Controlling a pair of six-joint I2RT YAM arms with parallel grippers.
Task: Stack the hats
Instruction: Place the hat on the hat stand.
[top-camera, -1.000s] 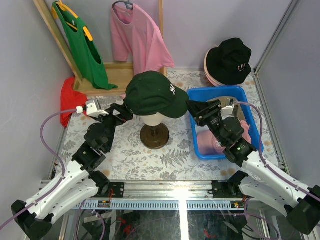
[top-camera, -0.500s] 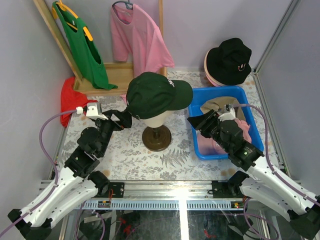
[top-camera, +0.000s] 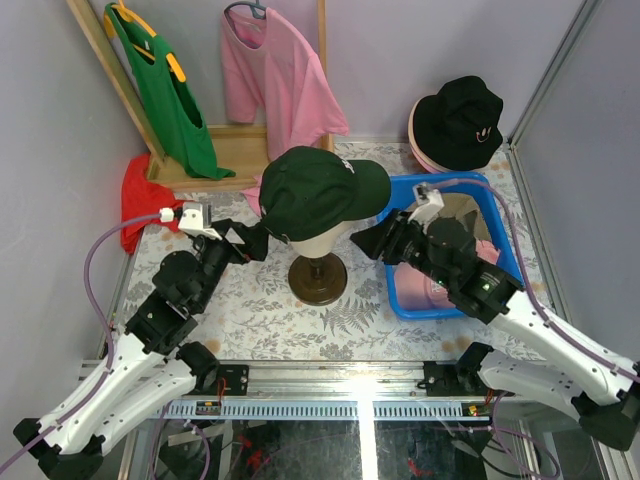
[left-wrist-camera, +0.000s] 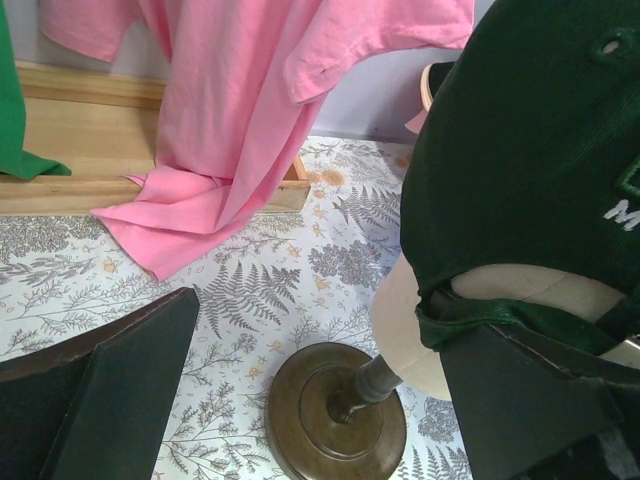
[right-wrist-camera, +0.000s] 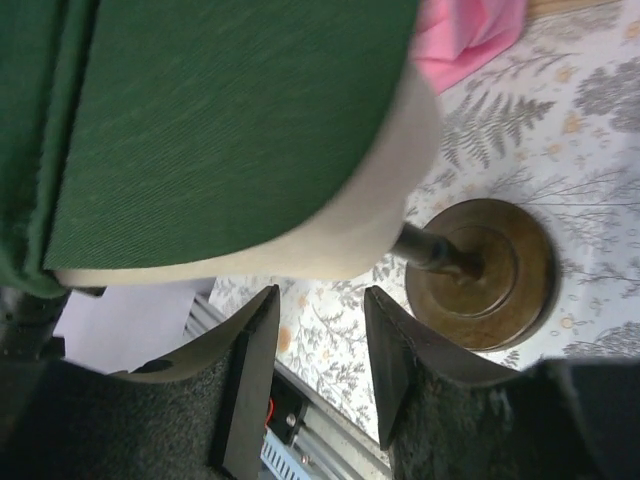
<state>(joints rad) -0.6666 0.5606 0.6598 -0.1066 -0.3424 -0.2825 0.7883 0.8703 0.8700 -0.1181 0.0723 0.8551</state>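
Note:
A dark green baseball cap (top-camera: 318, 190) sits on the cream mannequin head (top-camera: 318, 240); it also shows in the left wrist view (left-wrist-camera: 520, 150) and the right wrist view (right-wrist-camera: 200, 120). My left gripper (top-camera: 250, 240) is open wide at the head's left side, and its right finger (left-wrist-camera: 530, 400) touches the cap's back strap. My right gripper (top-camera: 364, 241) is open and empty at the head's right side, below the brim (right-wrist-camera: 315, 370). A black bucket hat (top-camera: 458, 120) rests on a pink bucket hat (top-camera: 420, 155) at the back right. A pink cap (top-camera: 425, 290) and a tan cap (top-camera: 462, 210) lie in the blue bin (top-camera: 480, 180).
The head stands on a round brown wooden base (top-camera: 318, 280) in the middle of the fern-print table. A wooden rack (top-camera: 225, 150) at the back holds a green T-shirt (top-camera: 165, 90) and a pink T-shirt (top-camera: 275, 70). A red cloth (top-camera: 140, 195) lies at the left.
My right gripper has come left from over the blue bin to the head's right side. The head and cap have shifted a little right, and the brim has turned toward the back right.

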